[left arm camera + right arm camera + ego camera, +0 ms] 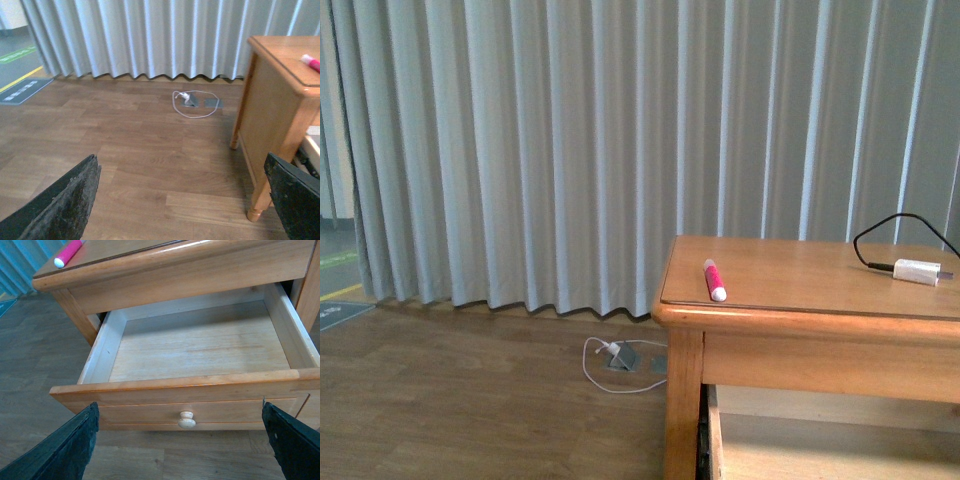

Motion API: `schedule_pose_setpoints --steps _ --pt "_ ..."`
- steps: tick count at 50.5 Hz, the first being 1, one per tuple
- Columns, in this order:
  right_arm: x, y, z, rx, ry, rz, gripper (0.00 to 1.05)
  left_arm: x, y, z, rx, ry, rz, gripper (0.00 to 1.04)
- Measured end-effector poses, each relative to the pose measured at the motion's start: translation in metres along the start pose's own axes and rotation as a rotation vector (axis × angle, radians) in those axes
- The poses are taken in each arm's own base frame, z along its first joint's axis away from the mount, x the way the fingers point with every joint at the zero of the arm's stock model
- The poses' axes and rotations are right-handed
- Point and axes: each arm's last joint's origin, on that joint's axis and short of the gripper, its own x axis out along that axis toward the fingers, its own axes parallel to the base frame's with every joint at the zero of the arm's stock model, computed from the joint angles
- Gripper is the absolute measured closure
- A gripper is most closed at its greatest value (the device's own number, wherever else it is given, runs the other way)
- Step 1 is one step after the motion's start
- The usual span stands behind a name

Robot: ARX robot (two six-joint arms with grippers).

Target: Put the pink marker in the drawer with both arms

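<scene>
The pink marker (714, 279) with its white cap lies on the wooden table top (800, 275) near the left front corner. It also shows in the right wrist view (68, 252) and the left wrist view (311, 62). The drawer (200, 390) is pulled open and empty, its round pale knob (187, 420) facing me. My right gripper (182, 450) is open, just in front of the knob. My left gripper (185, 205) is open above the floor, left of the table leg (272, 165). Neither arm shows in the front view.
A white adapter (918, 271) with a black cable (880, 230) lies on the table's right side. A floor socket with a white cable (620, 358) sits near the grey curtain (570, 150). Wooden floor (125, 150) lies left of the table.
</scene>
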Motion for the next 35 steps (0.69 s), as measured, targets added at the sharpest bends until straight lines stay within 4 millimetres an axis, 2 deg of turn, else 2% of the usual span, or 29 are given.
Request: schedule_pose_setpoints --steps 5,8,12,15,23,31,35 --pt "0.000 0.000 0.000 0.000 0.000 0.000 0.08 0.020 -0.008 0.033 0.025 -0.009 -0.099 0.06" --pt "0.000 0.000 0.000 0.000 0.000 0.000 0.08 0.042 -0.016 0.057 0.023 0.008 -0.168 0.06" --pt "0.000 0.000 0.000 0.000 0.000 0.000 0.08 0.063 -0.023 0.072 0.028 0.012 -0.186 0.06" --pt "0.000 0.000 0.000 0.000 0.000 0.000 0.08 0.087 -0.032 0.080 0.033 0.023 -0.200 0.06" --pt "0.000 0.000 0.000 0.000 0.000 0.000 0.08 0.141 -0.064 0.075 0.059 0.082 -0.235 0.06" --pt "0.000 0.000 0.000 0.000 0.000 0.000 0.08 0.187 -0.103 0.058 0.075 0.136 -0.279 0.06" --pt "0.000 0.000 0.000 0.000 0.000 0.000 0.08 0.203 -0.123 0.050 0.072 0.155 -0.326 0.06"
